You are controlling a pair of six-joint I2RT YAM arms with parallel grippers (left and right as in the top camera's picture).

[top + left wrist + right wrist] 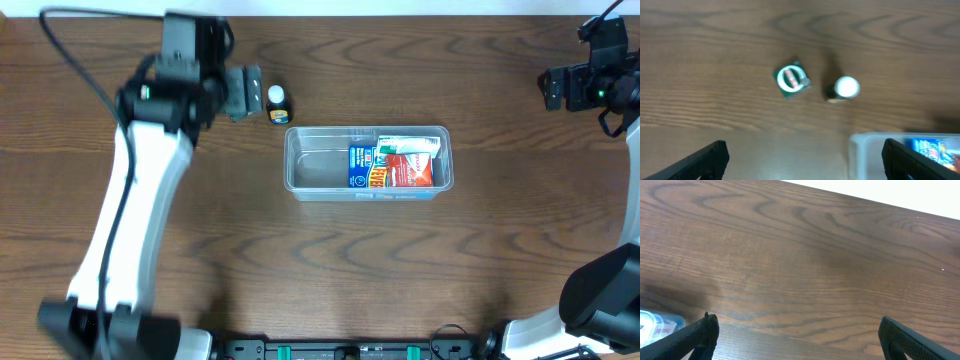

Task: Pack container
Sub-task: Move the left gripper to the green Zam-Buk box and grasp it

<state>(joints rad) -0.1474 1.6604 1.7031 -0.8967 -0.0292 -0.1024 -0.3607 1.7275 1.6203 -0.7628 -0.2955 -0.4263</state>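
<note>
**Both grippers spread wide, holding nothing**

The left gripper (pixel 805 162) hangs near the far edge, toward the left corner. Its fingers are far apart and touch nothing. Below it lie a small green square item (pixel 791 80) and a white-capped bottle (pixel 845 88), close together but apart. The right gripper (pixel 800 337), by the far right corner, is equally spread and empty. The container (pixel 315 168) sits mid-counter with packets (pixel 395 165) in its right half.

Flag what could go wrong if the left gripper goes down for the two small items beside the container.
The green square item and the white-capped bottle stand close together, so the open left gripper may bump one while closing on the other. The bottle looks upright and small; a nudge might tip it. The container sits near, so a finger could catch its rim.
</note>
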